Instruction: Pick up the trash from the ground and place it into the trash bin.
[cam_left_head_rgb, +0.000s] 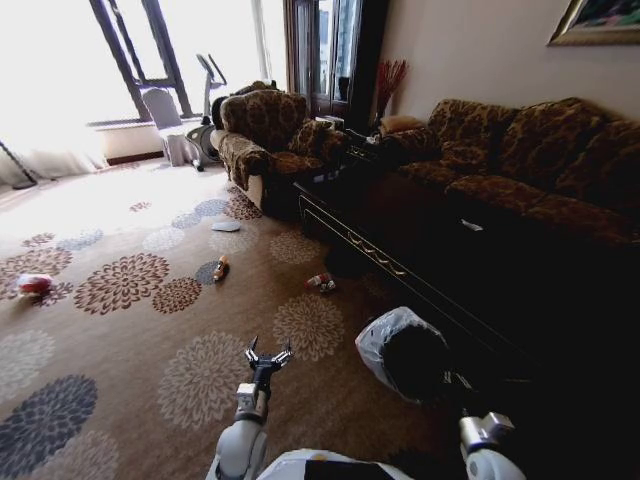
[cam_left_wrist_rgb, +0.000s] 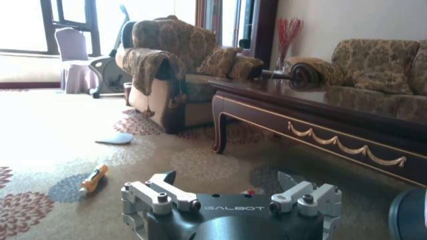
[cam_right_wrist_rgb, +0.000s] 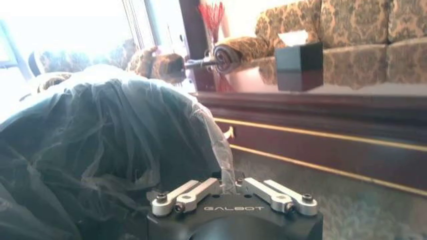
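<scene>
At the far left of the head view, a pink-white wad (cam_left_head_rgb: 34, 284) lies on the flowered carpet (cam_left_head_rgb: 120, 330). Right of it, upper centre, a pale-blue slipper (cam_left_head_rgb: 226, 226) lies flat before the armchair (cam_left_head_rgb: 268, 140), and below that sits the small orange-yellow bottle (cam_left_head_rgb: 221, 268). Near the lower centre the left pincer (cam_left_head_rgb: 268, 356) hovers over the carpet with its fingers spread apart and nothing between them. Further right, a red-and-white piece of litter (cam_left_head_rgb: 320, 282) rests just beside the long dark counter (cam_left_head_rgb: 400, 250). At lower right stands the trash bin (cam_left_head_rgb: 403, 352), lined with a translucent bag; what it contains cannot be made out. In the right wrist view the right pincer (cam_right_wrist_rgb: 230, 186) is closed on the bag's rim (cam_right_wrist_rgb: 220, 145) at the bin's edge. The counter and sofa (cam_left_head_rgb: 520, 160) wall in the right side.
</scene>
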